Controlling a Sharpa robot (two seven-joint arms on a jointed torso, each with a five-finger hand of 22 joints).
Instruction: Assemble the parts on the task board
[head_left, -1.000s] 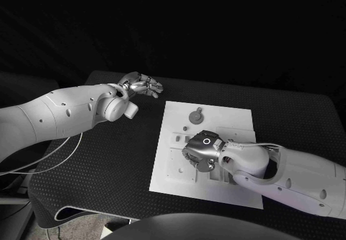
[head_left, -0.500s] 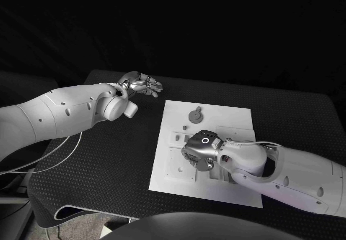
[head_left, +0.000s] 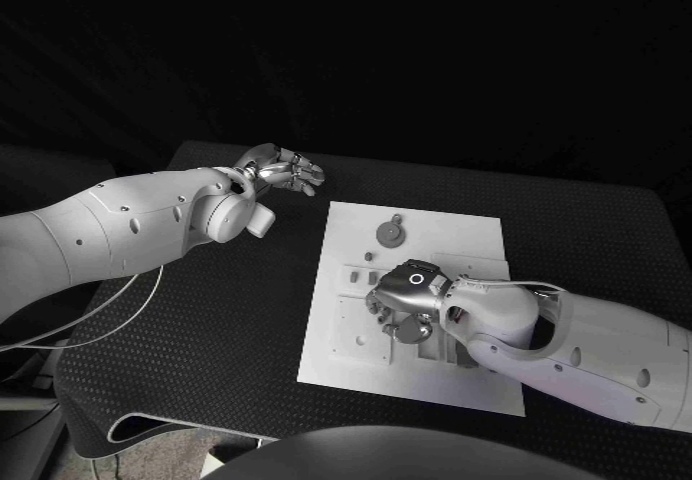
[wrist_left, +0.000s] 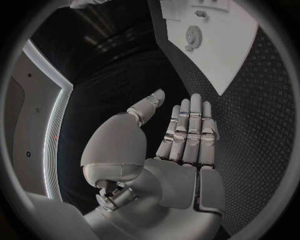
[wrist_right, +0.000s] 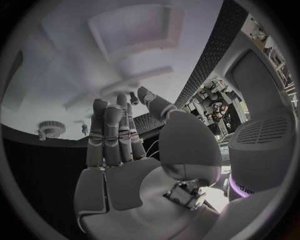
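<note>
Black, finely dotted matting covers the table (head_left: 188, 330), and darkness lies behind its far edge. On the middle of that mat lies the task board (head_left: 433, 225), a flat white rectangular plate with shallow rectangular recesses and small raised blocks moulded into its surface. Near the board's far end sits a round grey toothed part (head_left: 391, 233), a small gear with a hub at its centre; the left wrist view shows the same gear (wrist_left: 194, 35) on the pale plate, with a tiny pin-like piece just beside it.

Over the board's middle hovers the right hand (head_left: 404, 305), palm down, its smooth white arm crossing the near right corner of the plate and hiding the recesses beneath it. From the right wrist view its fingers (wrist_right: 112, 132) lie straight and close side by side, thumb set apart, with a small dark peg visible between them; the blurred recesses of the board fill the space beyond the fingertips.

Off the board, above the mat beyond the plate's far left corner, the left hand (head_left: 284, 170) hangs in the air. Its silver segmented fingers (wrist_left: 190, 130) are extended and pressed together, thumb angled away, holding nothing. A thin pale cable (head_left: 101, 320) loops under the left arm.
</note>
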